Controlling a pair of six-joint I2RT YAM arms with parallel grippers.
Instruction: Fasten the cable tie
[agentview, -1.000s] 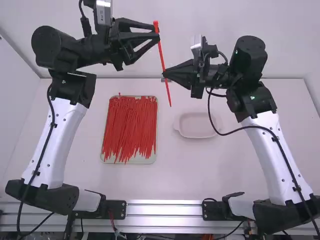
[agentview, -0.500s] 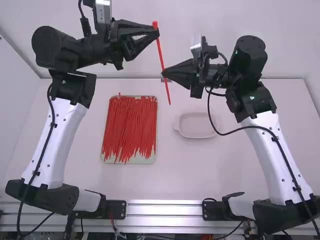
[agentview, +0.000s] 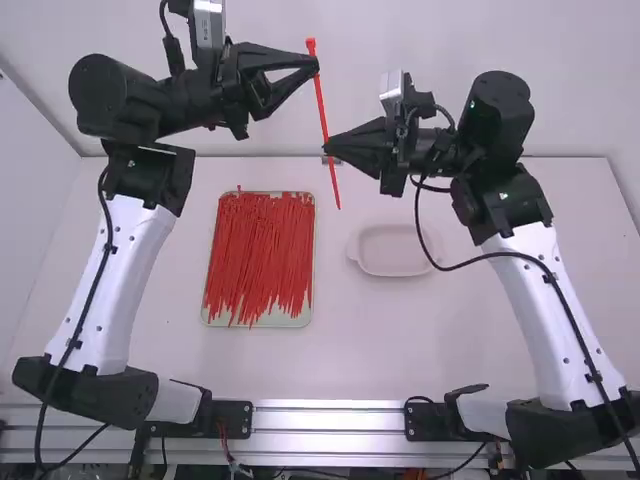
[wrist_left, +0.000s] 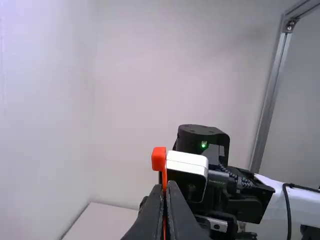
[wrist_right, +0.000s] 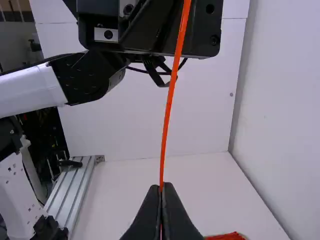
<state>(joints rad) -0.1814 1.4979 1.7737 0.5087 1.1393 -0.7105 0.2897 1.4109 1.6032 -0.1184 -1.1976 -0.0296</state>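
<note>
A single red cable tie (agentview: 324, 120) hangs nearly upright in the air above the table, its square head (wrist_left: 158, 156) at the top. My left gripper (agentview: 316, 68) is shut on the tie just below the head. My right gripper (agentview: 328, 152) is shut on the strap lower down, and the pointed tail sticks out below it. In the right wrist view the strap (wrist_right: 171, 95) runs from my fingers toward the left gripper. In the left wrist view the right arm's wrist (wrist_left: 202, 145) shows behind the head.
A tray (agentview: 209, 315) packed with a great many red cable ties (agentview: 260, 255) lies on the table at centre left. A shallow white dish (agentview: 392, 250) sits to its right. Both arms are raised well above these.
The left gripper's fingers have closed in on the tie near its head. The tie and the right gripper have stayed almost in place.
</note>
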